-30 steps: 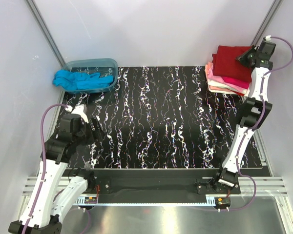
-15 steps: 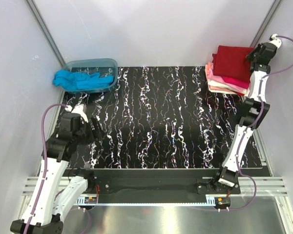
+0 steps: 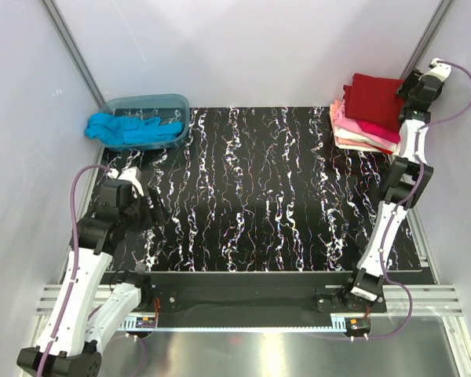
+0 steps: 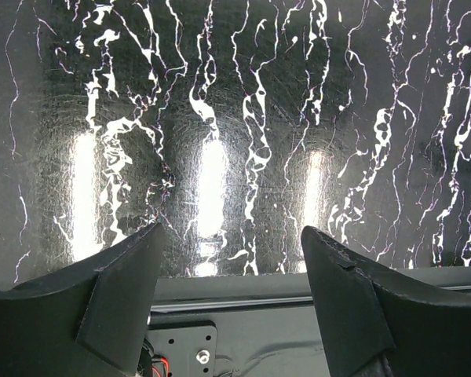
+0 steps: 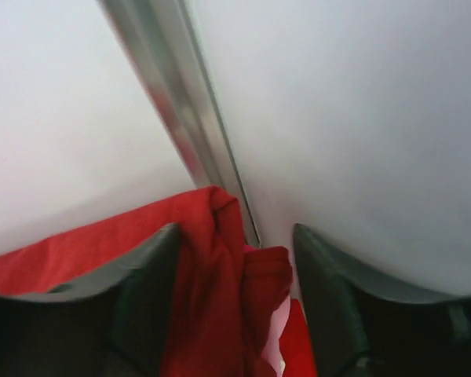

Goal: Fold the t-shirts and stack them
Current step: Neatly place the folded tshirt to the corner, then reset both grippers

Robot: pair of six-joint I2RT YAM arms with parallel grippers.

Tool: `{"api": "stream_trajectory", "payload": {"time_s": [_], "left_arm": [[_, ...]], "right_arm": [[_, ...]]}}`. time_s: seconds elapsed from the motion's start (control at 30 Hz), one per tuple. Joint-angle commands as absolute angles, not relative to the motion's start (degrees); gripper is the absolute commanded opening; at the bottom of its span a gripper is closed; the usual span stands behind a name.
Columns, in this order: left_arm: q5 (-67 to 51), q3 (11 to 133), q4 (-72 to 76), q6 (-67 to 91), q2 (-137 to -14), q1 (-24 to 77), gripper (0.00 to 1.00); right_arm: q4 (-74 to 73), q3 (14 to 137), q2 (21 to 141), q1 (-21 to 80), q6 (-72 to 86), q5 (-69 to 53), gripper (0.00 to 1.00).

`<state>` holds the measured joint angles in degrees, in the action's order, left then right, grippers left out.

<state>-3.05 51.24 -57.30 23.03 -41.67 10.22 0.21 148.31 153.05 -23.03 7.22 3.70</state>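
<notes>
Marbled table (image 3: 259,196), lower stacked t-shirts (image 3: 359,135) mostly hidden

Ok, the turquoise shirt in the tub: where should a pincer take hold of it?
Probably the bunched end of the turquoise shirt spilling over the left rim of the tub, approached from above: it lies close to the left wall but stands proud. The open left pincer is nearer.

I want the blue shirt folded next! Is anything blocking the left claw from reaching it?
Nothing visible blocks it. The left gripper hangs open, and only bare black table lies between it and the turquoise shirt, which spills over the rim of the tub.
</notes>
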Motion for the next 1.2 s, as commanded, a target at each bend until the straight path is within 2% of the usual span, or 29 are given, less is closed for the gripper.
{"api": "stream_trajectory", "payload": {"time_s": [0.0,0.03,0.2,0.47,0.57,0.73,0.83,1.17], "left_arm": [[-4.57,51.15,-55.02,23.03,-42.10,9.58,0.75],[-4.74,51.07,-54.85,22.94,-42.10,9.41,0.75],[-5.19,51.06,-54.67,22.76,-42.10,8.18,0.75],[-6.06,50.89,-54.40,22.59,-41.75,6.86,0.75],[-6.50,50.89,-54.23,22.41,-41.22,6.51,0.75],[-6.33,50.89,-54.23,22.59,-39.29,6.33,0.75],[-6.15,50.89,-54.14,22.59,-38.50,6.33,0.75],[-6.15,50.89,-54.23,22.68,-38.76,6.24,0.75]], "right_arm": [[6.76,143.98,146.70,-28.47,5.53,4.23,0.69],[7.03,141.01,144.43,-29.00,6.23,2.22,0.73],[7.38,129.83,135.90,-31.55,8.88,2.81,0.75],[6.95,113.74,113.40,-29.71,18.10,5.10,0.84],[1.95,111.54,105.93,-29.36,22.49,3.08,0.90],[-5.88,102.15,92.22,-28.92,33.47,-4.55,0.93],[-6.50,91.96,83.26,-26.46,35.42,-8.52,0.96],[-10.55,59.26,57.94,-8.01,36.74,-12.74,0.99]]}}
